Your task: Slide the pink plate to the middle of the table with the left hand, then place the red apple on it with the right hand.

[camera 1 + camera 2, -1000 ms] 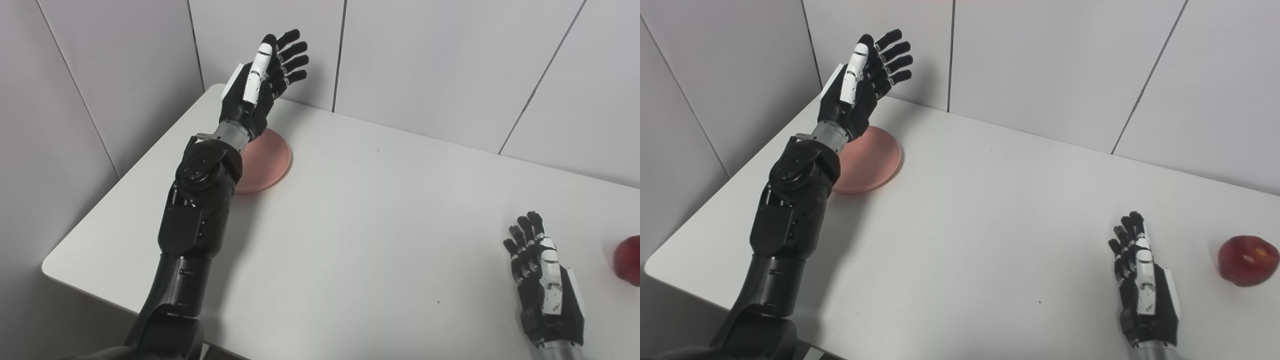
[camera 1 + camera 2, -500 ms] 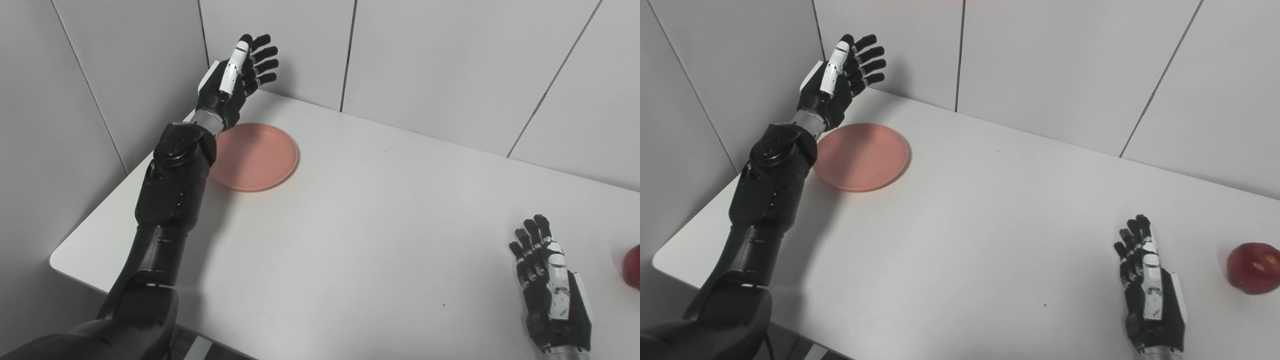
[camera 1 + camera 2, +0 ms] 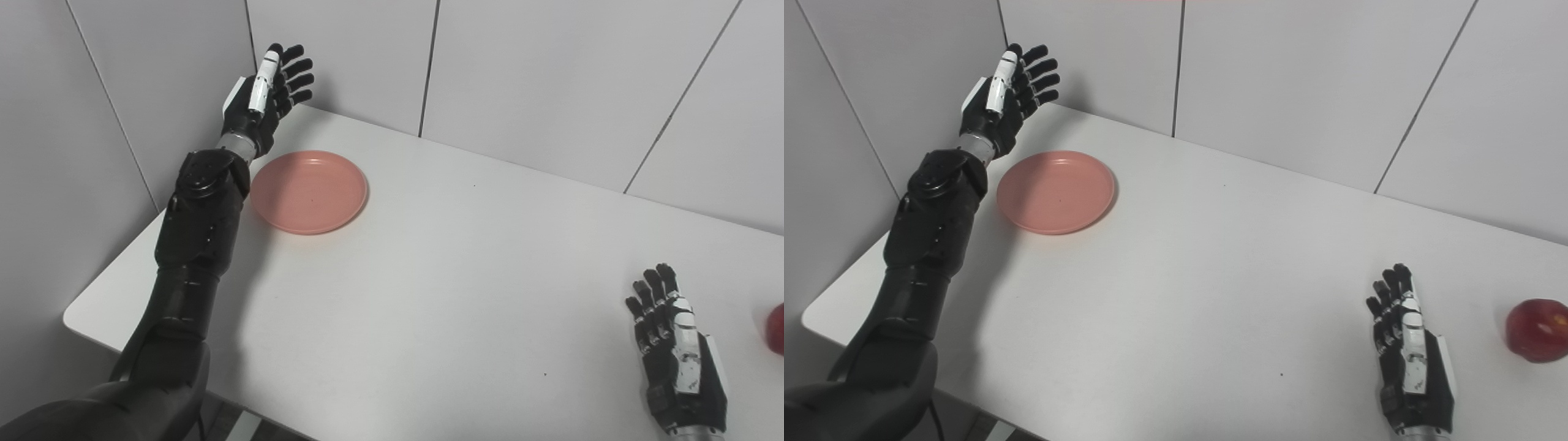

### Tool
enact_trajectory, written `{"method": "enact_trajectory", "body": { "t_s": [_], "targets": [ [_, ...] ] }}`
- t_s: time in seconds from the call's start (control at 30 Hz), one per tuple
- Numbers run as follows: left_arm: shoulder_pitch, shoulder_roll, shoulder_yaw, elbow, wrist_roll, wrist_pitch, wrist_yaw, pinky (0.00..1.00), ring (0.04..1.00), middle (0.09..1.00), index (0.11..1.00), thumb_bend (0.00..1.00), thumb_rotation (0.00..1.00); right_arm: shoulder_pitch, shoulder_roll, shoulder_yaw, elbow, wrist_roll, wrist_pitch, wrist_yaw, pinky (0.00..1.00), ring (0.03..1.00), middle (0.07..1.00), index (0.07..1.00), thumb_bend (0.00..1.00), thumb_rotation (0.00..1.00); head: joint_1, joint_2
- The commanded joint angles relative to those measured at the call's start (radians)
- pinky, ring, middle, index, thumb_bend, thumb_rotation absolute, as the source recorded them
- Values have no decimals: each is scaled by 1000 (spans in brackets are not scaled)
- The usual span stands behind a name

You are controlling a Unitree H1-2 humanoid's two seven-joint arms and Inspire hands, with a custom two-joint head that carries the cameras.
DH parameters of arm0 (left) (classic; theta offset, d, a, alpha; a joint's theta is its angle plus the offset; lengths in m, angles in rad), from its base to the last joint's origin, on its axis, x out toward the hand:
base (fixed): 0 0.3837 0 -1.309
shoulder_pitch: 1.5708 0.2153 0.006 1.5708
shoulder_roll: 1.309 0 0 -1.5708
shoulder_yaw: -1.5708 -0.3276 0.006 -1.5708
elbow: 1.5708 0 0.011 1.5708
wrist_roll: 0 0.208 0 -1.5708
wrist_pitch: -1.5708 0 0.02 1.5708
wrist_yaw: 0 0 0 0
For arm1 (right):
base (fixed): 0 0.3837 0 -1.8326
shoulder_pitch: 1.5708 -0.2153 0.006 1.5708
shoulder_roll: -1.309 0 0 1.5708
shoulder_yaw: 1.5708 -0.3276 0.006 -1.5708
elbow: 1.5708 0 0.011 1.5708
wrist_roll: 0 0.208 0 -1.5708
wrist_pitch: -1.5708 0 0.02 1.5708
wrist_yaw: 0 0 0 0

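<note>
Pink plate sits far-left on the table; it looks light and slick, so I'd push its far-left rim. My left hand hovers spread, holding nothing.

Cut off at the edges: apple, right wrist, left upper arm

In the left eye view the red apple shows only as a sliver at 3 o'clock, the rest cut by the frame; the right eye view shows most of it. The right hand loses its wrist past the 5 o'clock edge. The left arm runs out at 7 o'clock.
</note>
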Motion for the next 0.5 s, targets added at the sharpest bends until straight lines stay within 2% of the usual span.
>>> {"method": "enact_trajectory", "body": {
  "t_s": [0.0, 0.2, 0.47],
  "targets": [
    [-58, 41, 16, -7, -5, -55, -4, 855, 866, 864, 844, 341, 1000, 26, -11, -8, 24, 13, -12, 12, 1000, 1000, 1000, 1000, 86, 1000, 3, 1],
    [-51, 58, 46, 36, -14, -70, -2, 833, 844, 838, 822, 329, 1000, 24, -14, -10, 36, 15, -26, 16, 1000, 1000, 1000, 1000, 70, 1000, 10, -1],
    [-24, 66, 79, 40, -14, -71, 10, 818, 833, 839, 826, 304, 1000, 20, -20, -14, 48, 25, -32, 26, 1000, 1000, 1000, 1000, 63, 1000, 15, -1]
  ]
}}
